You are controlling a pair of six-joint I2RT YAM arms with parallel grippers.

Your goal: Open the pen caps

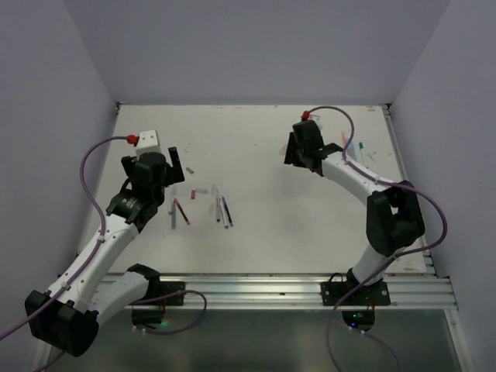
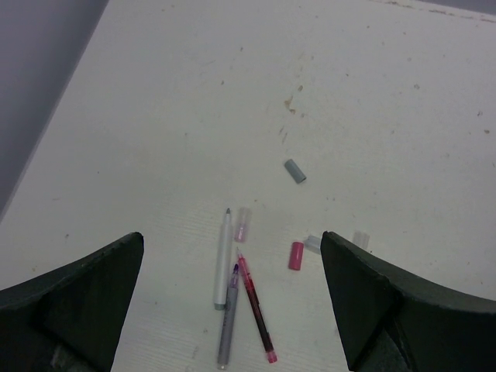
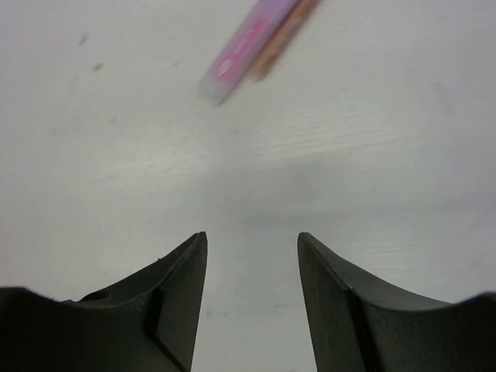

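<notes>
My left gripper [image 1: 172,164] is open and empty above the left group of pens; in the left wrist view [image 2: 232,236] its jaws stand wide apart. Below it lie a white pen [image 2: 223,260], a grey pen [image 2: 227,325] and a dark red pen [image 2: 256,310], all uncapped. Loose caps lie around them: a grey cap [image 2: 294,171], a clear pink cap [image 2: 242,224], a red-pink cap [image 2: 296,255] and two clear caps [image 2: 312,243]. My right gripper [image 1: 301,153] is open and empty just above bare table [image 3: 252,235]. A pink pen [image 3: 248,46] and an orange pen [image 3: 283,35] lie beyond its fingertips.
Three more pens [image 1: 223,210] lie side by side near the table's middle. A teal pen [image 1: 362,149] lies near the far right edge of the table [image 1: 256,248]. Grey walls close in the left, back and right sides.
</notes>
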